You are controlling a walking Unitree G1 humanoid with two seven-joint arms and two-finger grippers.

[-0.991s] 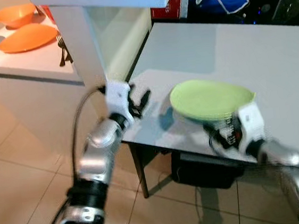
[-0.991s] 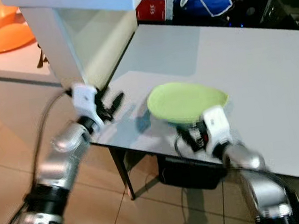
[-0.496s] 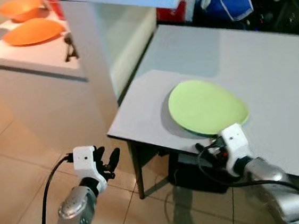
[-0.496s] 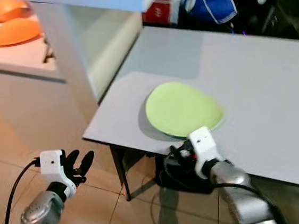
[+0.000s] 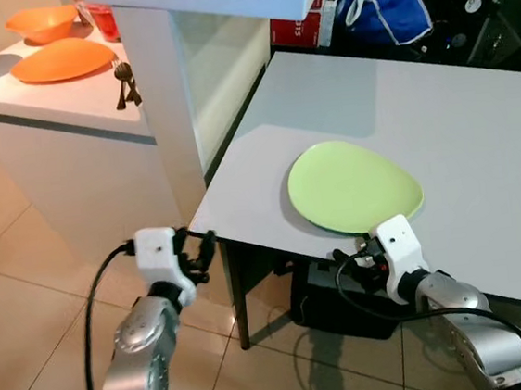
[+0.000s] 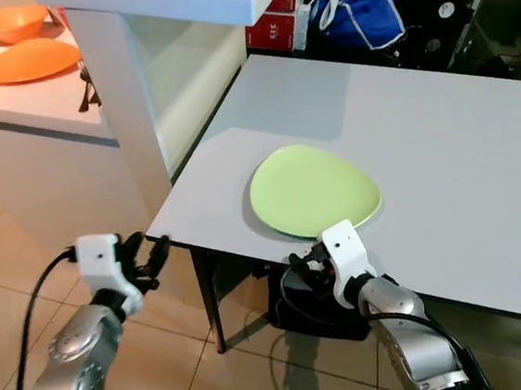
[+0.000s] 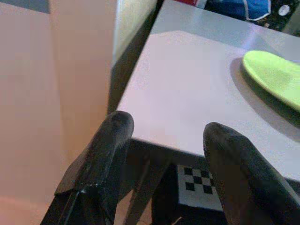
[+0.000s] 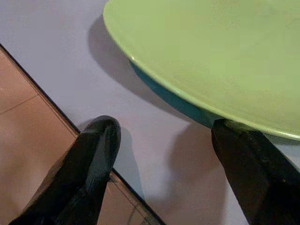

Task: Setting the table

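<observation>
bare grey table point(image 5: 480, 153) around green plate point(image 5: 353, 188), white pillar point(image 5: 162, 103) beside

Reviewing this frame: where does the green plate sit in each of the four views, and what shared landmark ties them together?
Left eye view: green plate lies near the grey table's front edge, ahead of the right gripper.
Right eye view: same spot, centre.
Left wrist view: at the picture's right edge.
Right wrist view: close up, across the top.
Shared landmark: the table's front edge.
</observation>
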